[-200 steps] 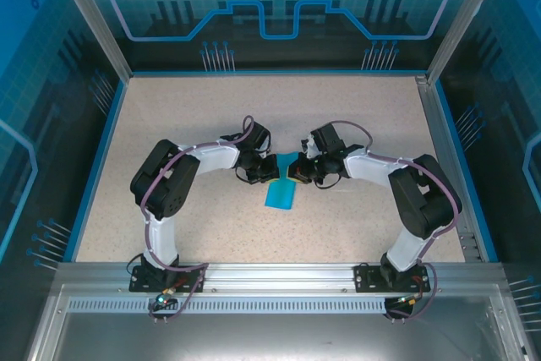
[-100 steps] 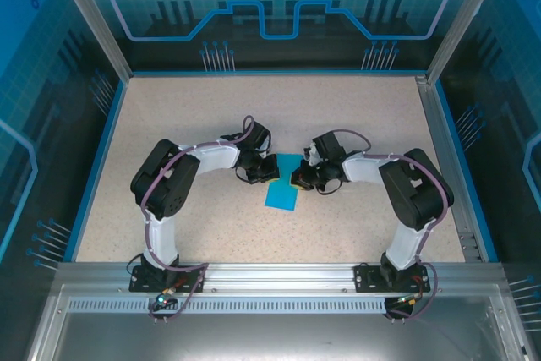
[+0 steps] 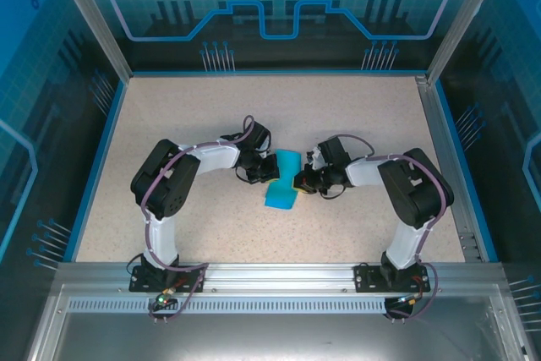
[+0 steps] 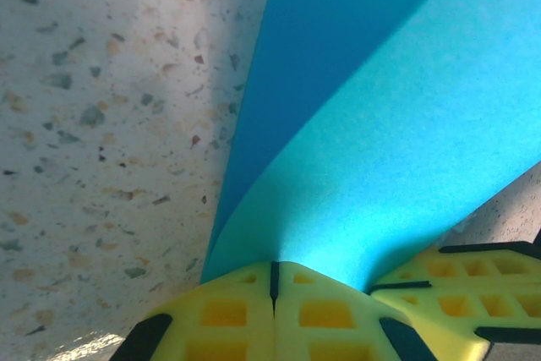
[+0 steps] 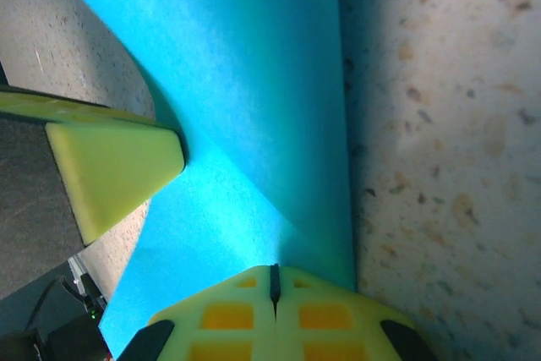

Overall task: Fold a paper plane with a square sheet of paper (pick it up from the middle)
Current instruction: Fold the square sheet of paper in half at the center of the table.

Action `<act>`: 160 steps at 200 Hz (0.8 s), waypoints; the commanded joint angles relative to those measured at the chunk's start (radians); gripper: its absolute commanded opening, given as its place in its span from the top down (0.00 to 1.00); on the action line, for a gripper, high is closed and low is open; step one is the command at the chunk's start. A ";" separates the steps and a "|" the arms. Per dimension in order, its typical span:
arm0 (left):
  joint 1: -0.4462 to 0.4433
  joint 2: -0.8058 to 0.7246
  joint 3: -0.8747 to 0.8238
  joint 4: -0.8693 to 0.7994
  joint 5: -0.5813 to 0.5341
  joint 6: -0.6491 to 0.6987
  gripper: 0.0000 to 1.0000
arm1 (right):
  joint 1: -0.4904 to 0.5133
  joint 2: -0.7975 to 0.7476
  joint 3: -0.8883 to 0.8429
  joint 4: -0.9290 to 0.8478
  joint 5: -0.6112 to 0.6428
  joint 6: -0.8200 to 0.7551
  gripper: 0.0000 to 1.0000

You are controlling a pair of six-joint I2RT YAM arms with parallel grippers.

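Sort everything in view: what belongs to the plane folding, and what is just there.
Job: paper, pinched at both sides; left hand, shut on it; right hand, shut on it.
Just there: table; metal rail; blue back wall.

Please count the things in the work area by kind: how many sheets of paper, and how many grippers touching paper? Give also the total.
blue sheet of paper: 1
grippers shut on that paper: 2 (left gripper, right gripper)
total: 3
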 commanded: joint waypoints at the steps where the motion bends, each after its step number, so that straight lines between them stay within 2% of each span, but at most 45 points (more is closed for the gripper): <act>1: -0.003 0.060 -0.026 -0.074 -0.057 0.027 1.00 | 0.010 -0.083 0.012 -0.076 -0.014 -0.044 1.00; 25: -0.004 0.061 -0.025 -0.075 -0.057 0.027 1.00 | 0.027 -0.108 0.029 -0.093 -0.035 -0.045 1.00; 112: -0.004 0.058 -0.027 -0.093 -0.068 0.039 1.00 | 0.035 0.013 -0.046 -0.054 -0.024 -0.045 1.00; 160: -0.004 0.055 -0.034 -0.086 -0.067 0.037 1.00 | 0.036 -0.083 -0.040 -0.112 -0.046 -0.081 1.00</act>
